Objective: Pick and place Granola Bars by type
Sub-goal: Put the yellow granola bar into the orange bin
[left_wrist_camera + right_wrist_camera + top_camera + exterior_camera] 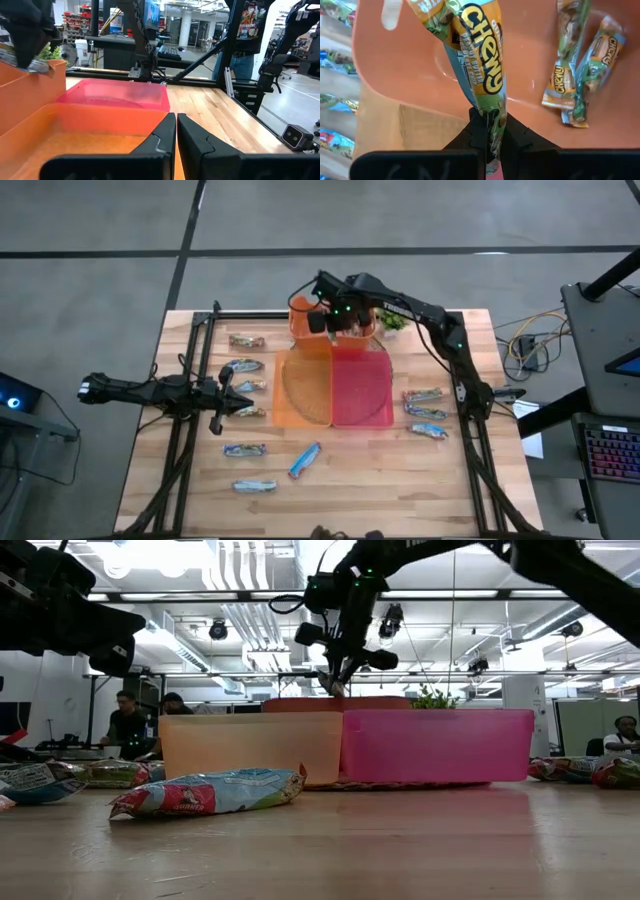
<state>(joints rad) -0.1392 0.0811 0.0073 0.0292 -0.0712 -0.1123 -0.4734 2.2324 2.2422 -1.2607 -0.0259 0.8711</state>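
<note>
**A:** Start big. What's on the table (420, 490)?

**B:** Three bins in the middle: a pale orange bin (303, 390), a pink bin (362, 390) beside it, and a darker orange bin (410, 65) behind them. Loose granola bars (245, 450) lie on both sides.

**A:** And the arms?

**B:** The right gripper (489, 131) hangs over the darker orange bin, fingers pinched on one end of a gold bar (480, 65) that dangles into it. The left gripper (176, 131) waits low to the left of the pale orange bin, fingers pressed together, holding nothing.

**A:** How should the drop go?

**B:** I'd keep the bar well inside the rim, near the two similar gold bars (580, 75) already lying there, and let go only once the hanging end is over the floor of the bin, so it doesn't catch the wall.

**A:** Anything unclear?

**B:** The bin's floor is hidden in the low view, the overhead arm covers most of it, and I can't read the wrappers on the table bars.
</note>
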